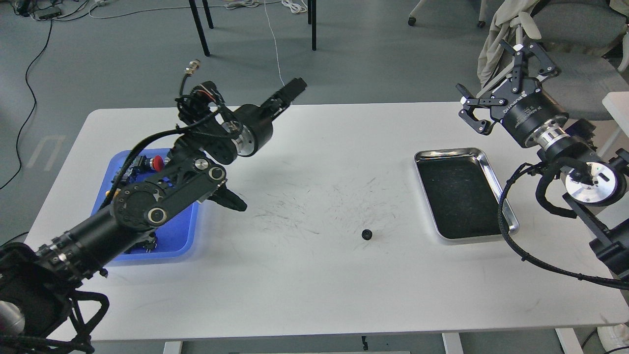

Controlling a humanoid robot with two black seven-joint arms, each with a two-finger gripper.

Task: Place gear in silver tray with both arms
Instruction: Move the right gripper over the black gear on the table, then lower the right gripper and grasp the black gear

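Gear (pixel 366 234) loose on table (pixel 304 275), at seven o'clock from wide-spread right claw (pixel 496 83), nearer left claw (pixel 295 88), whose spread cannot be told.

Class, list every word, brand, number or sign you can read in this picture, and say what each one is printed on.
White lettering on the body of the right gripper: too small and tilted to read with confidence.
Left gripper, silver tray, blue tray, gear and table: no text visible.
Nothing else legible.
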